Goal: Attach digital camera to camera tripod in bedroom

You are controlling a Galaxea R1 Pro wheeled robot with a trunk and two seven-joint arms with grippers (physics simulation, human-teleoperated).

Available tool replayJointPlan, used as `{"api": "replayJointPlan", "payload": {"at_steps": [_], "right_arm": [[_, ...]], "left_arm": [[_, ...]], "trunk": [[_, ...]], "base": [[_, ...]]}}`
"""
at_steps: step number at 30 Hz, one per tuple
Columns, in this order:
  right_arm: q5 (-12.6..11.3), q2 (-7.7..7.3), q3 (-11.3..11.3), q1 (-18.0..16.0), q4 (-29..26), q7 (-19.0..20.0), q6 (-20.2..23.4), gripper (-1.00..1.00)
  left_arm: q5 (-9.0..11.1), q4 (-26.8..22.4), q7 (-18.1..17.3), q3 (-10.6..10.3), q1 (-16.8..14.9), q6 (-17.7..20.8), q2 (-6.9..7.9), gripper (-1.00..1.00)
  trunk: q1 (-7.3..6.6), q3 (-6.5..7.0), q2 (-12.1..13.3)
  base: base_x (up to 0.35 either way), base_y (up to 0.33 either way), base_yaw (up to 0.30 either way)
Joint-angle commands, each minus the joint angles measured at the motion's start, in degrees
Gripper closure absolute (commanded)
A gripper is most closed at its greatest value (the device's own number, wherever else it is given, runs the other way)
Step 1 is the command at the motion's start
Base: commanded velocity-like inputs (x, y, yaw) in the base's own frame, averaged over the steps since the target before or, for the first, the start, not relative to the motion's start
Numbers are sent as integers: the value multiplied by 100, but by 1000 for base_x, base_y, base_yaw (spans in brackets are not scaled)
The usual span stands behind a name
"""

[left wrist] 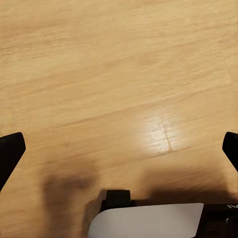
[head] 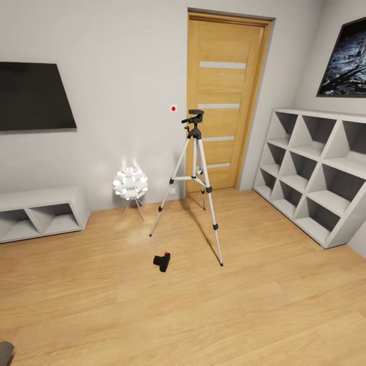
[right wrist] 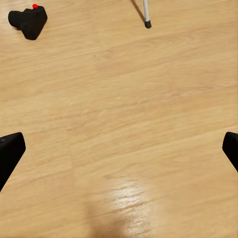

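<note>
The small black digital camera (head: 162, 262) with a red button lies on the light wood floor, just left of the tripod's front leg. It also lies far ahead of the right gripper (right wrist: 119, 151), whose black fingertips (right wrist: 10, 153) stand wide apart over bare floor. The camera tripod (head: 193, 179) stands upright before the wooden door, silver legs spread, black pan head on top with nothing mounted. One tripod foot (right wrist: 148, 23) shows in the right wrist view beside the camera (right wrist: 29, 21). The left gripper (left wrist: 119, 151) is open above bare floor.
A white spiky floor lamp (head: 130, 184) glows left of the tripod. White cubby shelves (head: 315, 173) line the right wall, a low white shelf (head: 40, 211) the left. The wooden door (head: 223, 101) is shut. A dark screen (head: 33, 96) hangs at left.
</note>
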Motion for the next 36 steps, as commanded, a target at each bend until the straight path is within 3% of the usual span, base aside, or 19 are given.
{"api": "replayJointPlan", "payload": {"at_steps": [1,23,36], "right_arm": [[4,-2,2,1,-4,-3,-9,-100],[8,-8,17,1,5,4,-15,-100],[8,-8,18,1,5,4,-15,-100]], "left_arm": [[1,-2,0,-1,0,-13,-1,-100],[1,-2,0,-1,0,-22,-8,-100],[1,-2,1,-1,0,-22,-8,-100]], "trunk": [[0,-4,-2],[0,-4,-2],[0,-4,-2]], "base": [[0,0,0],[4,0,0],[294,0,0]]}}
